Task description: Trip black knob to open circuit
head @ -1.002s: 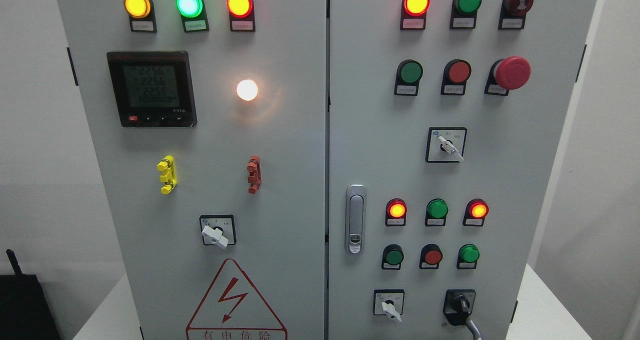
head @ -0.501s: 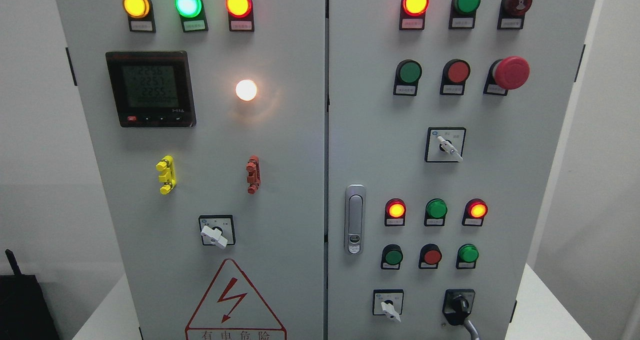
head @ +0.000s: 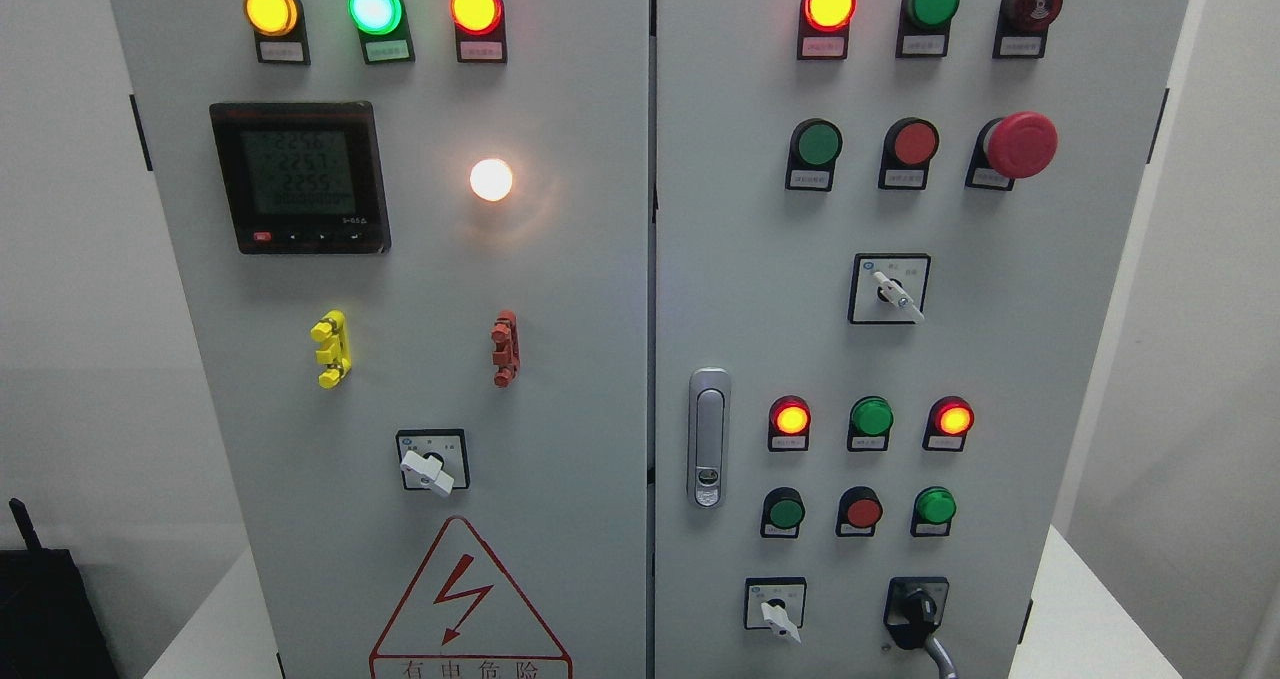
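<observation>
The black knob (head: pixel 915 609) sits on a black square plate at the lower right of the cabinet's right door (head: pixel 1000 359), right of a white-handled selector switch (head: pixel 775 614). Its lever points down and slightly right. A thin grey curved piece (head: pixel 937 657) runs from under the knob to the bottom edge; I cannot tell what it is. Neither hand shows in the head view.
Lit and unlit indicator lamps and push buttons cover both doors. A red mushroom stop button (head: pixel 1020 145) stands out at the upper right. A door latch (head: pixel 708 437) sits near the middle seam. The left door carries a meter (head: pixel 298 177), a selector (head: pixel 430 464) and a warning triangle.
The whole picture has drifted a few pixels to the left. Nothing on the panel has changed and the black knob stands as before.
</observation>
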Available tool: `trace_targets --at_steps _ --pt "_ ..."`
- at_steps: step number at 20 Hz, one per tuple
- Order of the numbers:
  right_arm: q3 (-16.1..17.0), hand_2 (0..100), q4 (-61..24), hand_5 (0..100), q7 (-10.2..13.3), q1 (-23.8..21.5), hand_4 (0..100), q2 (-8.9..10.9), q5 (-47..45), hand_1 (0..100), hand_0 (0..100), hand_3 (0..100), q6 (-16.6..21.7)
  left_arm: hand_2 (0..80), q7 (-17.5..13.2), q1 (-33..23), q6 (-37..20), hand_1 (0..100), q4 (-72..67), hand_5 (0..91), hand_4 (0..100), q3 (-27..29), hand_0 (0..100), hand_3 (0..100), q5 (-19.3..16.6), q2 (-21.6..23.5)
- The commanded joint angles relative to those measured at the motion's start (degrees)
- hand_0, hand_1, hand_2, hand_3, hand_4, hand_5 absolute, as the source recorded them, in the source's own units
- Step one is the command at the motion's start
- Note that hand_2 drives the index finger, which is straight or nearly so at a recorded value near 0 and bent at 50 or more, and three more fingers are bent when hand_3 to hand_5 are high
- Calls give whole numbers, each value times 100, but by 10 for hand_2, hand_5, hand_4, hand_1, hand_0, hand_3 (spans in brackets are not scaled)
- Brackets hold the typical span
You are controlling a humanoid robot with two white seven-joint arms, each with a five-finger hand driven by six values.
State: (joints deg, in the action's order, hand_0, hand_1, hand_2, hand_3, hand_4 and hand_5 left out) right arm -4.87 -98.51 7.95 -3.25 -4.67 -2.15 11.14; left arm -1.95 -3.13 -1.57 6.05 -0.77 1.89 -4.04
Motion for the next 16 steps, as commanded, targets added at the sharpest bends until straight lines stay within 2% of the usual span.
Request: trace_targets --at_steps 1,16 --pt "-216 0 -169 913 -101 114 984 2 13 745 628 1000 46 0 1 14 -10 389 1 0 0 7 120 0 14 0" --pt "-304 0 -213 913 -101 123 983 10 13 745 630 1000 90 0 1 23 -10 389 1 0 0 7 120 0 14 -9"
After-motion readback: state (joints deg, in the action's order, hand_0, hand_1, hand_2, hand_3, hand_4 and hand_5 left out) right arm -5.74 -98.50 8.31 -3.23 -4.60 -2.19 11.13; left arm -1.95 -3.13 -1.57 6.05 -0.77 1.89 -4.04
